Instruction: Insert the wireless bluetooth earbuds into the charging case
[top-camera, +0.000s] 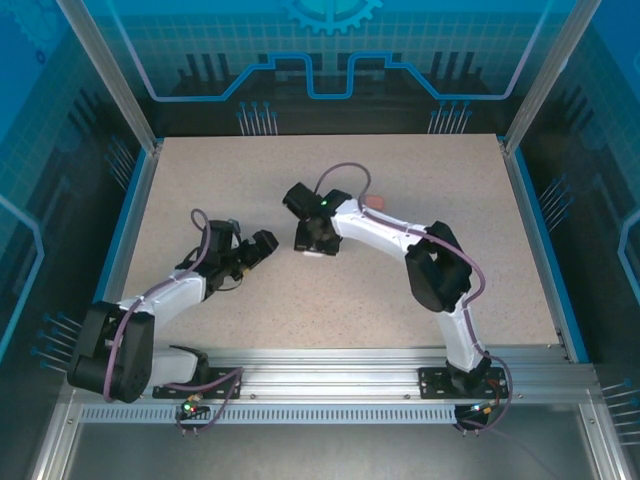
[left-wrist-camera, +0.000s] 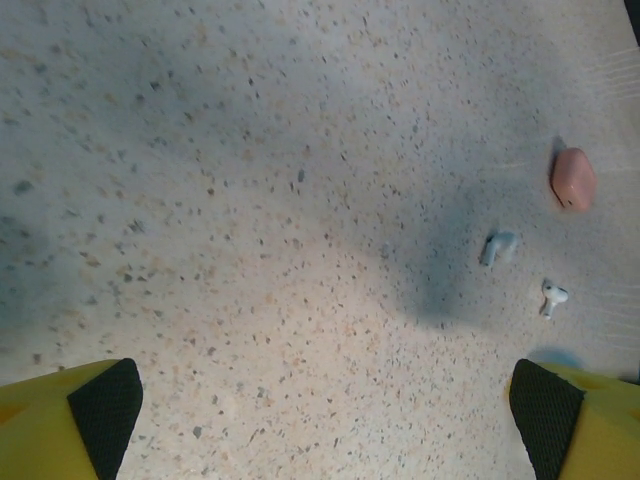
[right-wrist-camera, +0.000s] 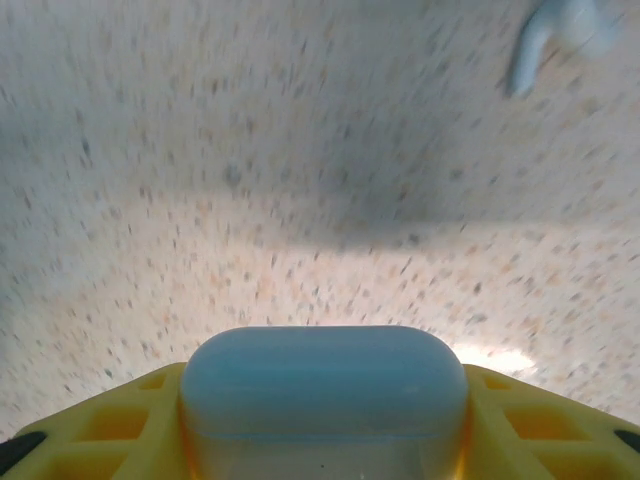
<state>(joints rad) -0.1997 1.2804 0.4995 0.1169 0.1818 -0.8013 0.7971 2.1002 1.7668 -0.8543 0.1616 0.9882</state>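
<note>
While the right claw (right-wrist-camera: 322, 420) grips the pale rounded plastic charging case (right-wrist-camera: 322, 380), a white stemmed earbud (right-wrist-camera: 548, 40) lies at one o'clock, stem toward seven; left claw (left-wrist-camera: 325, 405) wide.

Left arm (top-camera: 170, 295) folded low, left pincer (top-camera: 262, 244) wide open, aimed right. Right arm (top-camera: 385, 230) elbowed, reaching left, right pincer (top-camera: 311, 240) clamped on white case (right-wrist-camera: 325, 385).

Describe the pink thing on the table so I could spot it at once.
On the speckled table, look just past the far side of the right arm. The pink thing lies near two white earbuds. It alone is pink, plump like a pebble, with no stem.
</note>
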